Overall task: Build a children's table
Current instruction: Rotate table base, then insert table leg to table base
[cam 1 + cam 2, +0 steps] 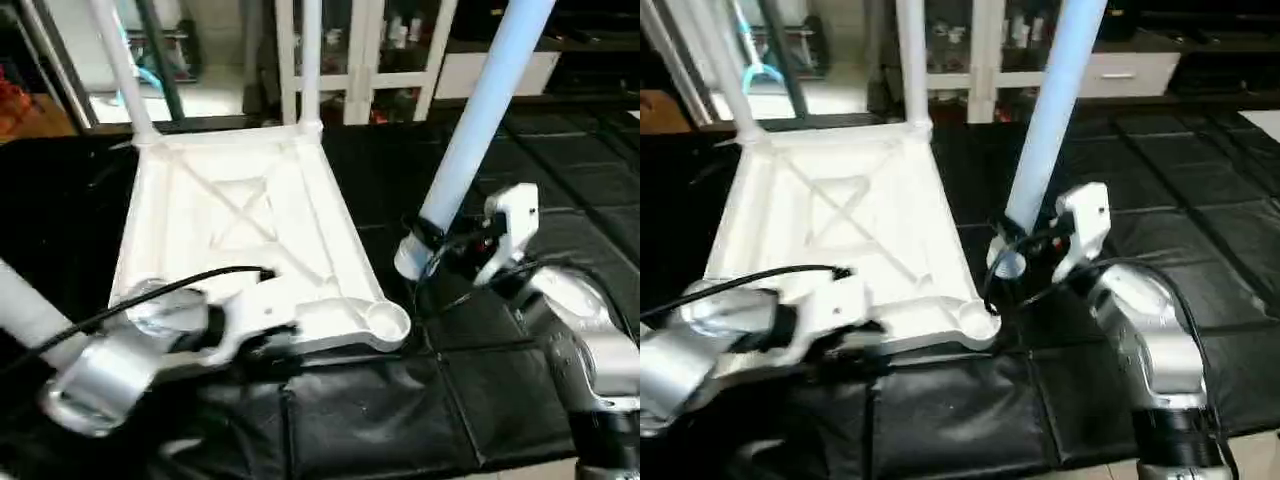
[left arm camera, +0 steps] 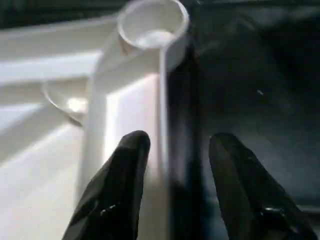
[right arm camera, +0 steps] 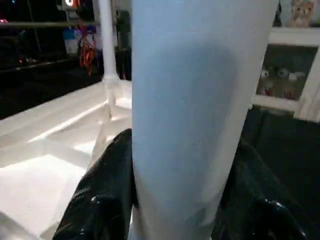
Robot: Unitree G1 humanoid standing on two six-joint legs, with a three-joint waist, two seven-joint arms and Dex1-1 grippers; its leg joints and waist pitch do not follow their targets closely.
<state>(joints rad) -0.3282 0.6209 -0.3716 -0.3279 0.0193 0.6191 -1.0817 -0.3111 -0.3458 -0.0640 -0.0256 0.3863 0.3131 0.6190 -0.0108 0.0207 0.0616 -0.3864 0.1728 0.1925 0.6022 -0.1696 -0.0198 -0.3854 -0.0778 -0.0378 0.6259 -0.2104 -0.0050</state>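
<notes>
You're working over a black quilted mat [image 1: 560, 400] that covers the floor. Lying directly on it, ribbed underside up, is the white table top [image 1: 250, 215], set toward the mat's far edge and left of its middle.

Both head views look forward and down, sharing the upturned table top [image 1: 240, 215]. The left wrist camera sits close above its rim; the right one faces a leg [image 3: 195, 100] at point-blank range.
</notes>
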